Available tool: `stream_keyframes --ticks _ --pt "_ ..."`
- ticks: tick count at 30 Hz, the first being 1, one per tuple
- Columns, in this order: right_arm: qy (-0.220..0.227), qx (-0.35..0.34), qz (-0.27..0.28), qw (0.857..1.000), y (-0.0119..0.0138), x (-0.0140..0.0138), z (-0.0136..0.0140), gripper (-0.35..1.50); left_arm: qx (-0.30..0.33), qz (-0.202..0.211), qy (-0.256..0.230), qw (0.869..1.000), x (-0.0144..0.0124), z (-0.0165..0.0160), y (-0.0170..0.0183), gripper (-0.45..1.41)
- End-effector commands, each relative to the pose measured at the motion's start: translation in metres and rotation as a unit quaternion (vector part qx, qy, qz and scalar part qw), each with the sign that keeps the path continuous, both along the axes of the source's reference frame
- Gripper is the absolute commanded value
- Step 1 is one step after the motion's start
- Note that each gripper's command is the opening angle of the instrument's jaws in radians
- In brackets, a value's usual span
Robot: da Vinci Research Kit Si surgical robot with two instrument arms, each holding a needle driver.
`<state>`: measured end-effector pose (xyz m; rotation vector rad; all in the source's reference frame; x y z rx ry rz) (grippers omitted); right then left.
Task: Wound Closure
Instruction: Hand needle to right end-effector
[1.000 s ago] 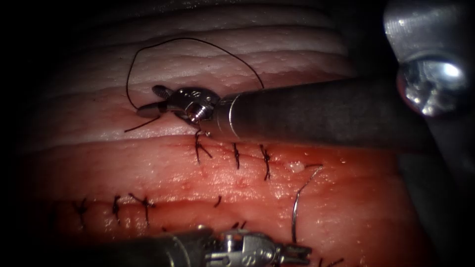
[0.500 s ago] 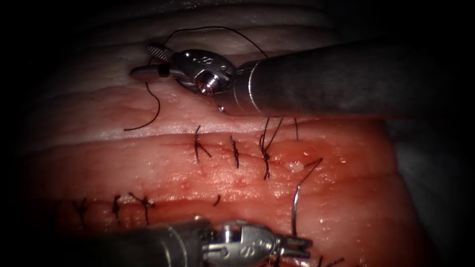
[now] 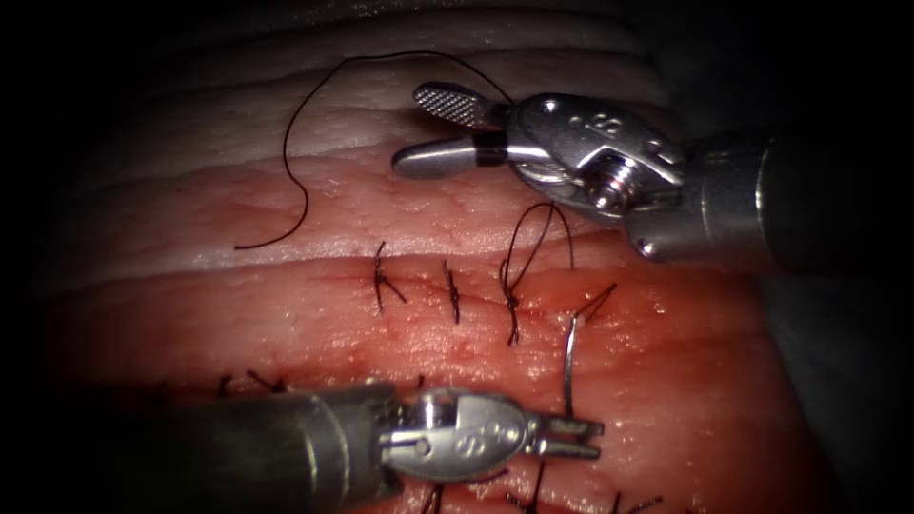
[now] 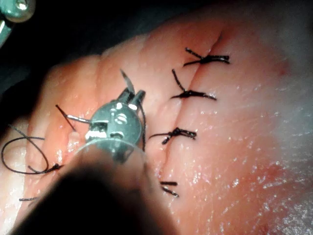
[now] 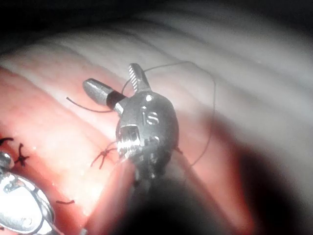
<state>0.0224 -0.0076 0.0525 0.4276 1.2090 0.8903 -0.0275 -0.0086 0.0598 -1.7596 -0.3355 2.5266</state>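
Moved: right tool [image 3: 433,128] has swung from the left of the stitch row toward the picture's right and now hangs over the pale upper tissue with its jaws apart; a loop of thread now stands free over the third stitch.
Left tool [image 3: 581,438]: nearest the endoscope, coming in low, its jaws closed on the near end of the needle.
Needle [image 3: 568,357]: rises from those jaws toward the cut, to the right of the stitch row; its far tip lies at the cut line, and I cannot tell whether it is buried there.
Cut [image 3: 314,271]: runs left to right across the red tissue [image 3: 724,400], with three stitches [image 3: 452,293] already across it.
Thread [image 3: 295,162]: a small loop rises from the third stitch up to the right tool's wrist; beyond it a long strand arcs over the pale tissue from the right tool's jaws and ends loose, upper left of the cut.
Right tool's hold: thread passes at the base of the open jaws; nothing looks clamped.
Meaning: by my judgement the right tool has backed clear of the stitch line, while the left tool has kept the needle.
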Motion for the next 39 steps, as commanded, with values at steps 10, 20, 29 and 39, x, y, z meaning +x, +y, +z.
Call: stream_keyframes --ticks 10,20,29,39 --pt "0.021 0.162 0.114 0.98 -0.005 -0.018 0.0005 0.27 -0.057 -0.027 -0.017 0.998 -0.0008 -0.0003 0.0061 -0.45" --pt "0.098 0.299 0.129 0.941 -0.0091 -0.0171 0.0073 0.24 -0.107 -0.029 -0.02 0.994 -0.0017 -0.0015 0.0116 -0.45" --pt "0.193 0.395 0.136 0.888 -0.0088 -0.0162 0.0095 0.83 -0.132 -0.042 -0.027 0.99 -0.001 -0.0019 0.0101 -0.45" --pt "0.255 0.447 0.124 0.848 -0.0091 -0.0135 0.0097 1.16 -0.17 -0.035 -0.036 0.984 -0.0008 -0.0005 0.0057 -0.45"
